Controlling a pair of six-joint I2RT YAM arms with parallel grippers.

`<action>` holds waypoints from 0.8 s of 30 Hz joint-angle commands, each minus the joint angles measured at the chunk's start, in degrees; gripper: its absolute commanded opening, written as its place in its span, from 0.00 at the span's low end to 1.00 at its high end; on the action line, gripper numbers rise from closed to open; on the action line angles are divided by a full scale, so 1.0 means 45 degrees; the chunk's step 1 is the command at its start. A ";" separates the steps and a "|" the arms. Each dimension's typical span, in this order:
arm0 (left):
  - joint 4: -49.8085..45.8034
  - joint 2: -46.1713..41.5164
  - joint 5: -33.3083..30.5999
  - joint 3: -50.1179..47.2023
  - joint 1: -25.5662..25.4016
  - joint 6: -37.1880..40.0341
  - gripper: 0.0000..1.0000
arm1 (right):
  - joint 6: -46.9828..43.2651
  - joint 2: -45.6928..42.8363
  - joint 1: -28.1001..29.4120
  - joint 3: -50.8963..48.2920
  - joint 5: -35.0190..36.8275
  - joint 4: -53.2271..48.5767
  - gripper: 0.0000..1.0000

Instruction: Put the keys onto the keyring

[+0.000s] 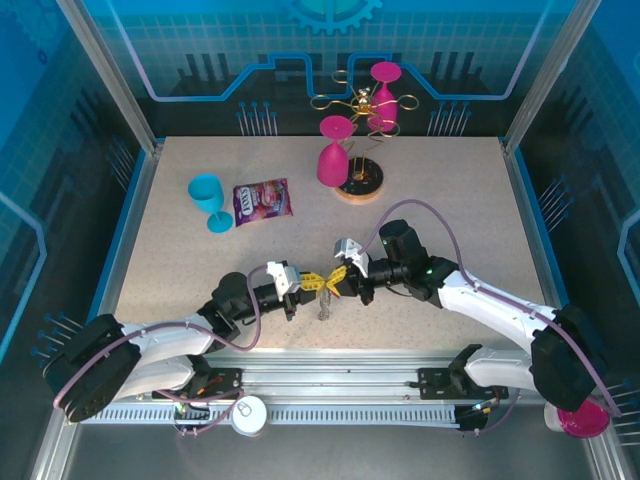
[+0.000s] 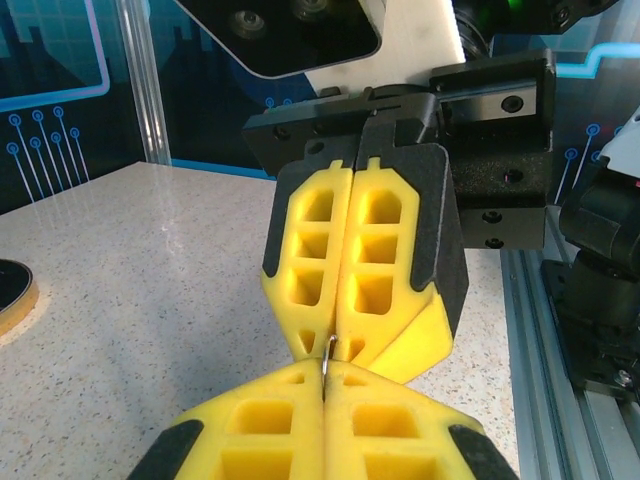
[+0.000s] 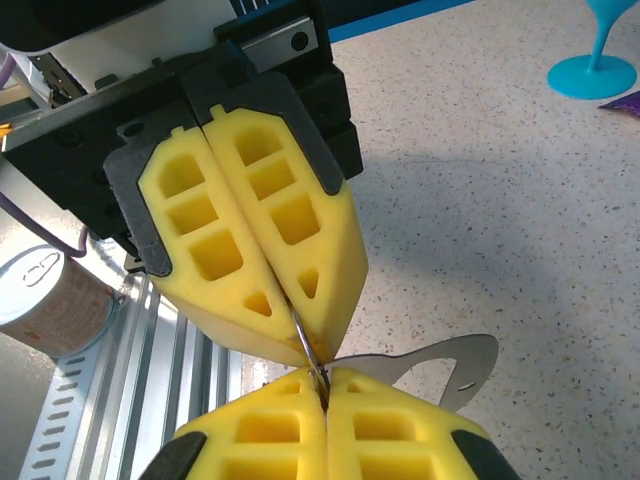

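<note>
My two grippers meet tip to tip above the near middle of the table. The left gripper [image 1: 306, 282] is shut, and so is the right gripper [image 1: 336, 282]. A thin wire ring [image 2: 329, 352] of the keyring runs from the left gripper's [image 2: 325, 378] closed yellow fingertips into the right one's. From the right wrist, the same ring [image 3: 306, 342] is pinched in the right gripper [image 3: 322, 388]. The keyring's flat grey loop [image 3: 452, 362] sticks out to the side, and it hangs just below the fingertips [image 1: 324, 306] in the top view. The keys are hidden.
At the back stands a gold wire rack [image 1: 352, 102] on a wooden base [image 1: 360, 186], with pink glasses [image 1: 334, 152] on it. A blue glass [image 1: 208, 198] and a purple snack packet [image 1: 262, 201] lie at the left. A can [image 1: 250, 413] sits on the front rail.
</note>
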 commanded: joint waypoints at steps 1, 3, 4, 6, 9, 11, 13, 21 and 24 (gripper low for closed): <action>-0.0217 -0.0318 0.0156 0.0081 -0.0131 0.0068 0.00 | -0.0587 -0.0254 0.0146 0.0530 -0.0036 -0.0095 0.00; -0.1296 -0.0705 0.0093 0.0295 -0.0130 0.0320 0.07 | -0.1005 -0.0409 0.0145 0.0797 0.0202 -0.0999 0.00; -0.1924 -0.0939 0.0056 0.0427 -0.0142 0.0462 0.12 | -0.1250 -0.0450 0.0159 0.1026 0.0288 -0.1590 0.00; -0.3188 -0.1368 0.0007 0.0724 -0.0142 0.0830 0.16 | -0.1690 -0.0395 0.0227 0.1463 0.0607 -0.2774 0.00; -0.4988 -0.1890 -0.0086 0.1228 -0.0131 0.1349 0.18 | -0.2397 -0.0093 0.0495 0.2203 0.1404 -0.4543 0.00; -0.5693 -0.2101 -0.0122 0.1457 -0.0144 0.1517 0.18 | -0.2856 0.0180 0.0763 0.2993 0.2042 -0.5578 0.00; -0.6222 -0.2203 -0.0078 0.1682 -0.0136 0.1697 0.18 | -0.3262 0.0510 0.1058 0.3559 0.2727 -0.6459 0.00; -0.7167 -0.2047 0.0284 0.2187 -0.0135 0.2047 0.05 | -0.4761 0.1741 0.2142 0.5320 0.4339 -0.8722 0.00; -0.7750 -0.2112 0.0431 0.2407 -0.0145 0.2287 0.00 | -0.5138 0.2017 0.2377 0.5801 0.4626 -0.9342 0.00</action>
